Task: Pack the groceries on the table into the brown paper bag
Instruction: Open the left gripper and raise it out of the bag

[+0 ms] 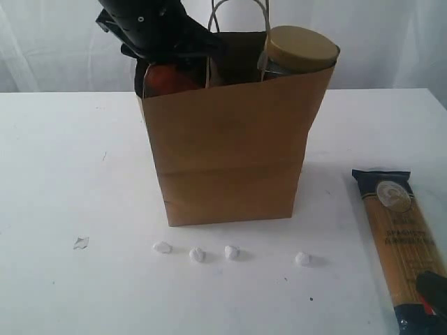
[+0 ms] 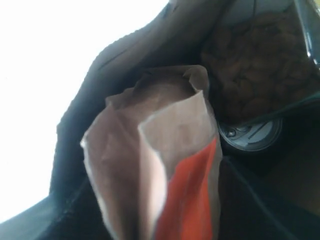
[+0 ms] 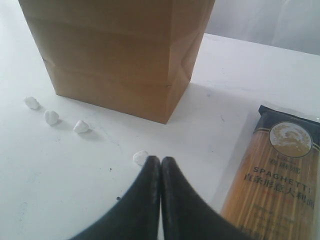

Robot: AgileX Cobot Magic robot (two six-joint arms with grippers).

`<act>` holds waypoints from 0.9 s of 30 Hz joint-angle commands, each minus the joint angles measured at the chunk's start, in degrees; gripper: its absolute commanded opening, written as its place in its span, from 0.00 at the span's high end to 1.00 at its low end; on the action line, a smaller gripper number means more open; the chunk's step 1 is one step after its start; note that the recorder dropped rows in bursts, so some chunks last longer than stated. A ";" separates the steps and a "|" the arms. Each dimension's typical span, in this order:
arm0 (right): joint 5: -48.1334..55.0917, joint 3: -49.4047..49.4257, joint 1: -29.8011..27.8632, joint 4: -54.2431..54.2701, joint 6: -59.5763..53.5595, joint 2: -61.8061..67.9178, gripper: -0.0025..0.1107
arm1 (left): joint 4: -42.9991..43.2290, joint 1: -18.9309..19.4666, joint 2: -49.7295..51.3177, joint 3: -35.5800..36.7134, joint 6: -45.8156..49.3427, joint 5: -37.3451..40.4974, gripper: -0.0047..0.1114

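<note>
The brown paper bag point(image 1: 230, 153) stands upright mid-table. My left arm point(image 1: 150, 28) reaches into its open top from the left. In the left wrist view, the left gripper point(image 2: 162, 210) is part open around the brown pouch with the orange-red panel point(image 2: 165, 150), whose red shows above the rim point(image 1: 167, 80). A tan-lidded clear jar point(image 1: 302, 47) sticks out of the bag's right side. The long spaghetti packet point(image 1: 404, 241) lies flat on the table to the right. My right gripper point(image 3: 161, 161) is shut and empty, low by the packet's near end point(image 1: 434, 289).
Several small white pebble-like bits point(image 1: 198, 255) lie in a row in front of the bag. A small clear scrap point(image 1: 81, 243) sits to the left. Inside the bag, a jar of dark contents point(image 2: 260, 65) and a round silvery lid point(image 2: 250, 136) crowd the pouch.
</note>
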 commanded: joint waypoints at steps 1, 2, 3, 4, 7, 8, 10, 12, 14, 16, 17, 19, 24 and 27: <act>-0.29 0.28 -0.44 -0.21 0.03 -0.52 0.98 | 0.48 -0.29 -1.95 -0.03 -0.68 -0.64 0.38; -0.29 0.28 -0.44 -0.21 0.03 -0.52 0.98 | 0.37 -0.29 -2.25 -0.03 -0.68 -0.93 0.38; -0.29 0.28 -0.44 -0.21 0.03 -0.52 0.98 | 0.47 -0.29 -2.58 -0.03 -0.68 -1.38 0.38; -0.29 0.28 -0.44 -0.21 0.03 -0.52 0.98 | 0.47 -0.29 -2.93 -0.03 -0.68 -1.74 0.38; -0.29 0.28 -0.44 -0.21 0.03 -0.52 0.98 | 0.89 -0.29 -3.99 -0.03 -0.68 -2.68 0.38; -0.29 0.28 -0.44 -0.21 0.03 -0.52 0.98 | 0.99 -0.29 -4.24 -0.03 -0.68 -2.66 0.38; -0.29 0.28 -0.44 -0.21 0.03 -0.52 0.98 | 1.25 -0.29 -4.84 -0.03 -0.68 -2.66 0.38; -0.29 0.28 -0.44 -0.21 0.03 -0.52 0.98 | 1.82 -0.29 -5.17 -0.03 -0.80 -2.66 0.38; -0.29 0.28 -0.44 -0.21 0.03 -0.52 0.98 | 3.03 -0.29 -5.51 -0.03 -1.05 -2.66 0.38; -0.29 0.28 -0.44 -0.21 0.03 -0.52 0.98 | 4.07 -0.29 -5.96 -0.03 -1.90 -2.66 0.38; -0.29 0.28 -0.44 -0.21 0.03 -0.52 0.98 | 4.61 -0.29 -6.25 -0.03 -2.32 -2.66 0.38; -0.29 0.28 -0.44 -0.21 0.03 -0.52 0.98 | 4.76 -0.29 -6.68 -0.03 -2.33 -2.79 0.38; -0.29 0.28 -0.44 -0.21 0.03 -0.52 0.98 | 4.90 -0.29 -6.90 -0.03 -2.33 -3.27 0.38; -0.29 0.28 -0.44 -0.21 0.03 -0.52 0.98 | 4.77 -0.29 -6.90 -0.03 -2.33 -3.37 0.38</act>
